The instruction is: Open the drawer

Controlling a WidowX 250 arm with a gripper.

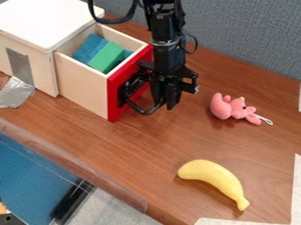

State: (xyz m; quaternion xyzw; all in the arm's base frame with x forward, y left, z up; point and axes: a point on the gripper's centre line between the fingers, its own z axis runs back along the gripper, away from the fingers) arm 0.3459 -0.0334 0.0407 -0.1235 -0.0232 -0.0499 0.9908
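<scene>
Tool (pixel 166 104): beside the handle (pixel 141 111) on the drawer's red front; spread or pressed together, cannot tell. Drawer (pixel 82 85): at 10 o'clock from tool, well out of its cabinet (pixel 44 24), green block (pixel 107 57) inside. Judged: opening nearly complete. Any further pull should run straight toward 4 o'clock, level, to avoid binding; then free tool from handle before lifting. Banana (pixel 214 176) on table (pixel 170 140), 5 o'clock.
</scene>
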